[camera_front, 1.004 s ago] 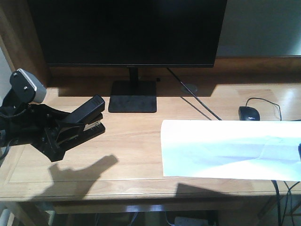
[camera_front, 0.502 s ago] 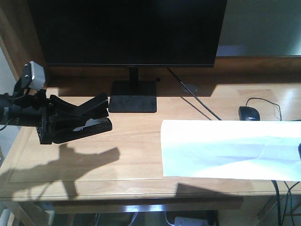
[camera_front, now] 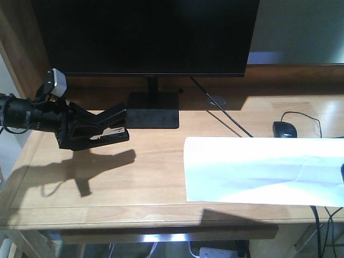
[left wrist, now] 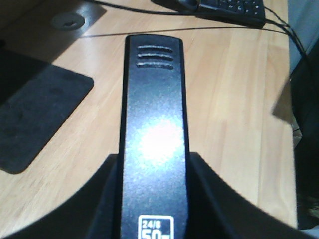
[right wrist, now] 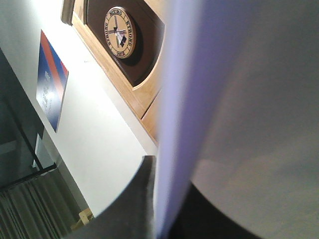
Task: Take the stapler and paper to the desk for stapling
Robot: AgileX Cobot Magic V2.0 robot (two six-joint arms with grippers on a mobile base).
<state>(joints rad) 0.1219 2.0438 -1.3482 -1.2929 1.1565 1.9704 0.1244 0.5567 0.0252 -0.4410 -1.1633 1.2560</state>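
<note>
Stapler (camera_front: 115, 116) sits at left-rear of desk (camera_front: 150, 183), just left of monitor stand base (camera_front: 151, 110). Left tool (camera_front: 92, 130) reaches in from desk's left edge, approx. horizontal, pressed together on the stapler. Left wrist view confirms this: black top arm runs straight away from cam., with dark fingers (left wrist: 107, 199) flanking it on both sides near the end marked "24/6 50". Stapler mouth is agape, top arm angled up toward monitor (camera_front: 145, 35), silver strip showing betw. arm and base. Its shadow lies on the desk toward the front, apart from the item, so stapler is held off the surface.

Paper (camera_front: 263, 169) covers right half of desk: white, faint creases, long side running left-right and out of frame at right. A shadow shows along desk's front edge below it; contact w/ desk cannot be told. Right tool (right wrist: 169, 199) is pinching the paper: right wrist view shows sheet edge-on, passing betw. two dark fingers. Round plaque (right wrist: 120, 32) and poster (right wrist: 50, 89) are on the wall beyond.

Mouse (camera_front: 284, 129) lies near paper's rear edge. Grommet (camera_front: 216, 100) is set in desk right of stand base. Keyboard (left wrist: 232, 7) is partly visible at top of left wrist view.
</note>
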